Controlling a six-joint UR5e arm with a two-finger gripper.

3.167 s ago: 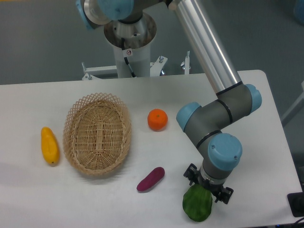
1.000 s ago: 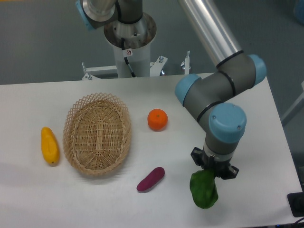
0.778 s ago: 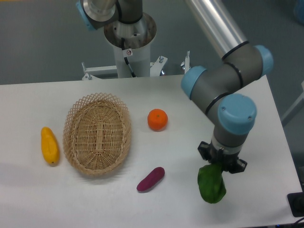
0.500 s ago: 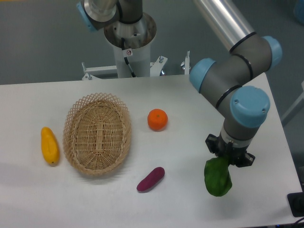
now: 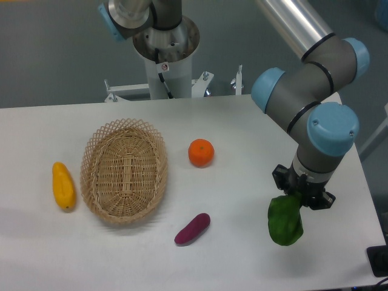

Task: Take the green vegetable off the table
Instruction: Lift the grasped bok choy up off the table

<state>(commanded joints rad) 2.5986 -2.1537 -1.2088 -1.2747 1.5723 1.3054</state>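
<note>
While the claw (image 5: 301, 195) grips the green vegetable (image 5: 285, 219) dangling over the tabletop (image 5: 242, 151), I'd hold that pinch firm and move slowly.

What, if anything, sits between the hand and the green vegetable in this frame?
Nothing visible does. The hand is already shut on the top end of the green vegetable, which hangs below it near the right side of the table.

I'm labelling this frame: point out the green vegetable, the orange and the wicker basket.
green vegetable (image 5: 285, 220), fixed camera view, middle of its dark leafy body.
orange (image 5: 200, 152), fixed camera view, centre of the fruit.
wicker basket (image 5: 159, 159), fixed camera view, right side of its woven wall.
</note>
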